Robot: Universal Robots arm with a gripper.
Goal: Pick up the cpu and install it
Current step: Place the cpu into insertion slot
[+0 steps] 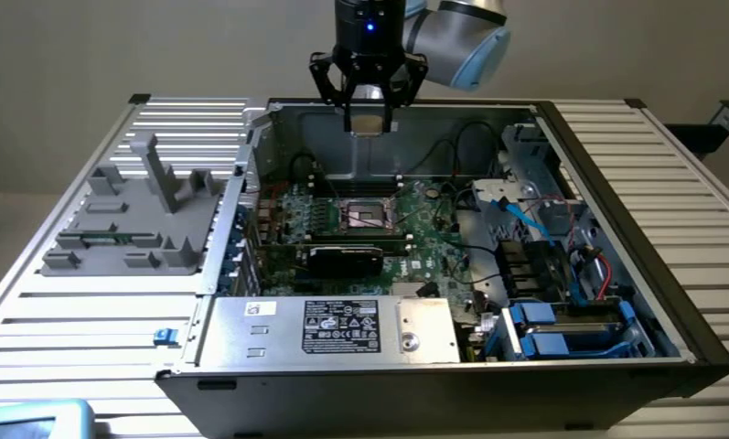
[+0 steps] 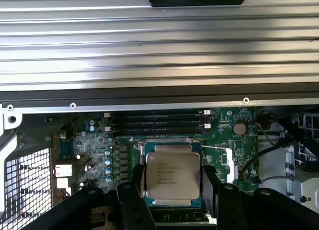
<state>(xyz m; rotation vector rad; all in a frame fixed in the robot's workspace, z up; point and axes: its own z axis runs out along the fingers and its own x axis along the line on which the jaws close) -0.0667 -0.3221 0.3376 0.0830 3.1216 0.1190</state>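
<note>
Hanging high over the far side of an open computer case (image 1: pixel 462 123), the arm's gripper (image 1: pixel 367 129) was clamped on the cpu (image 1: pixel 367 122), which in the exterior view was a small pale square pinched between two dark prongs. The chip was well above the motherboard (image 1: pixel 432 233). Its socket (image 1: pixel 367 216) lay uncovered below and nearer, just beyond a black graphics card (image 1: pixel 346 260). A grey parts tray (image 1: pixel 120 229) sat on the slatted table (image 1: pixel 83 320) to the exterior view's left of the case, and a labelled power supply (image 1: pixel 327 327) ran along the case's near edge.

From the wrist camera, the cpu (image 2: pixel 172 172) showed its silver lid and printed lettering, with a thin green rim at the edges. The gripper (image 2: pixel 172 192) held it level, its black fingers (image 2: pixel 132 200) pressed against two opposite sides. Behind the chip lay the green board, a row of memory slots (image 2: pixel 157 124) and part of the socket's metal frame (image 2: pixel 164 140).

The chip looked light and stiff but easily damaged. Its smooth lid would likely be slippery, so the side edges seemed the right place to hold it. The underside and the socket's contacts would probably not survive a scrape or a tilted landing.
</note>
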